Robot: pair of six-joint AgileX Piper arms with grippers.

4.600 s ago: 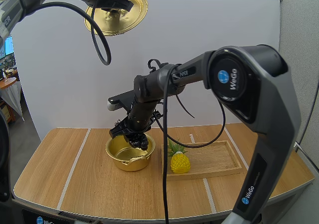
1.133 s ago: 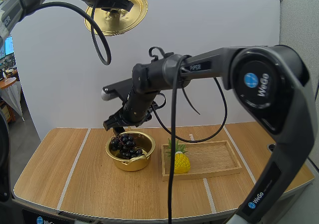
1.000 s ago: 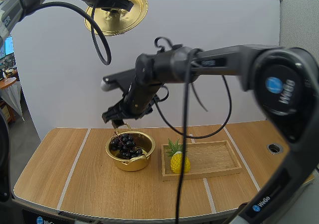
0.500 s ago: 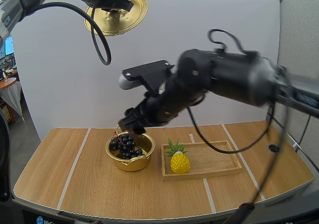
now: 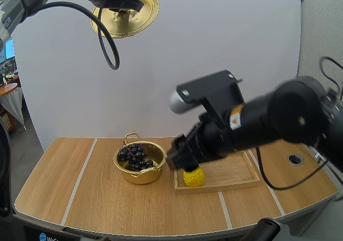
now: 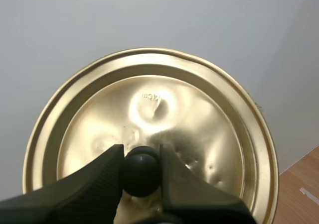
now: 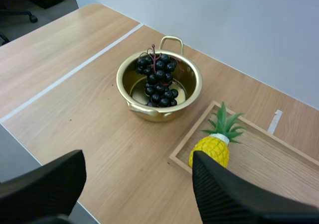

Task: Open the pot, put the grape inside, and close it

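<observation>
I'm pinching the lid (image 5: 146, 17) by its knob (image 6: 142, 170) with my left fingers (image 6: 97, 179), upper left. My right fingers (image 7: 227, 194) are standing spread; grapes (image 7: 158, 79) are sitting in the pot (image 7: 149, 112).

The wooden table (image 5: 96, 198) carries two things directly on its light top — a gold pot (image 5: 140, 177) near the middle and a wooden tray (image 5: 230, 174) just beside it.
</observation>
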